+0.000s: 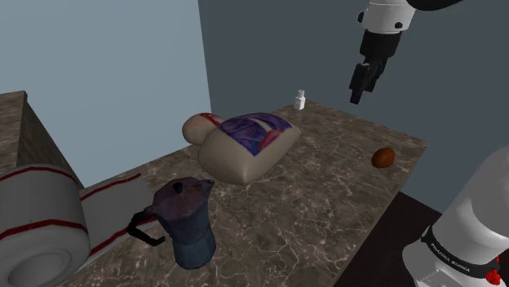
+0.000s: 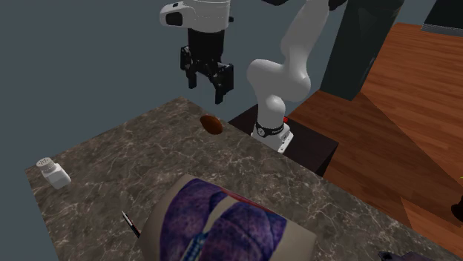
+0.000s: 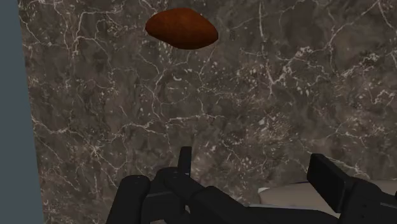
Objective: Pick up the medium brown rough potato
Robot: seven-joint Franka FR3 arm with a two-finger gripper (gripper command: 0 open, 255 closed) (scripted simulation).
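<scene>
Dim, flat, even light in all three views. The worktop (image 1: 326, 204) looks dull and matte. The white arm (image 2: 297, 52) is the brightest surface, greyer underneath; the potato (image 1: 383, 157) darkens toward its underside.

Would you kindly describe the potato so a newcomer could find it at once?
Start at the dark marbled counter. The potato lies alone near its edge beside the stand. It is the only small reddish-brown oval; the shaker is white, the bag large.
</scene>
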